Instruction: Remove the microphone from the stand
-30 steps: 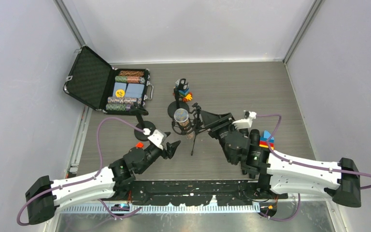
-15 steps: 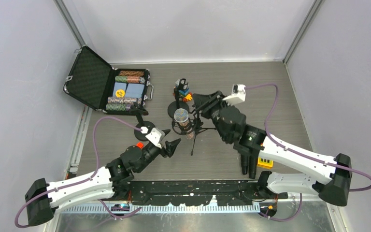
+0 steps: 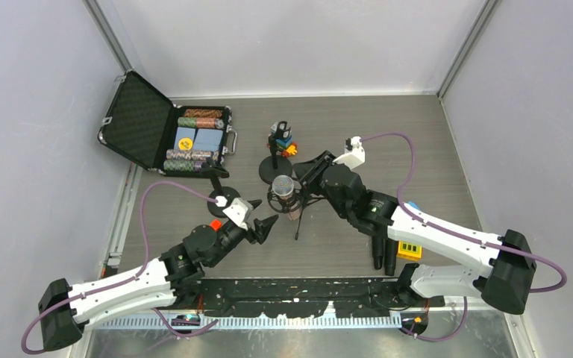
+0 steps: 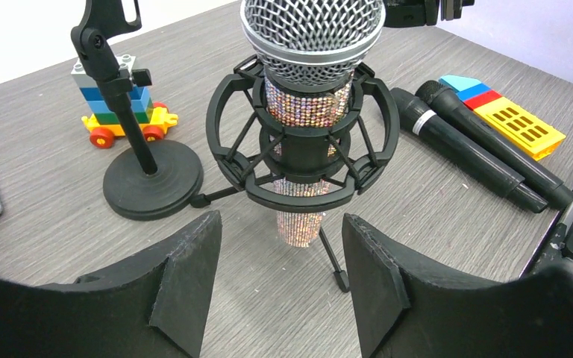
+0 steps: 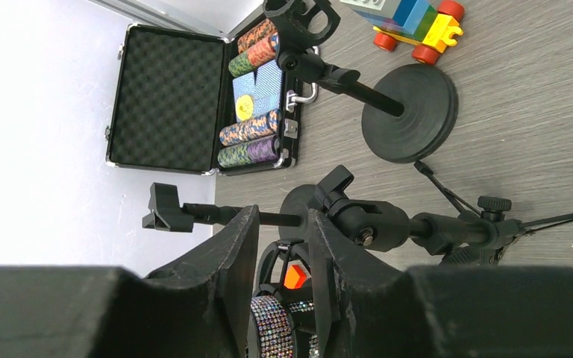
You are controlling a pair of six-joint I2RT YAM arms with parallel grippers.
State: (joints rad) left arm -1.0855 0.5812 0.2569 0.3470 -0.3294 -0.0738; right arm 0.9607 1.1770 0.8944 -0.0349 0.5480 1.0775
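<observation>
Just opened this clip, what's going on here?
Two arms are working on the glittery mic, which sits upright in its shock mount on a small tripod. The left claw is open and faces the mic from the near side, with the mic body lined up between its fingers but not touching them. The right claw is at the mount from the other side, fingers narrowly apart; whether it grips anything is unclear. The mic is not out yet.

We've got microphone [image 4: 312, 33] in stand [image 4: 224, 127], middle of table [image 3: 388, 142]. Second stand [image 4: 151, 179] just behind it, toy train [image 4: 119, 112] behind that. Case [image 3: 142, 119] far left, chips [image 3: 194, 138] in it. Near right: two spare microphones [image 4: 462, 149], toy block [image 4: 518, 119] beside them.
</observation>
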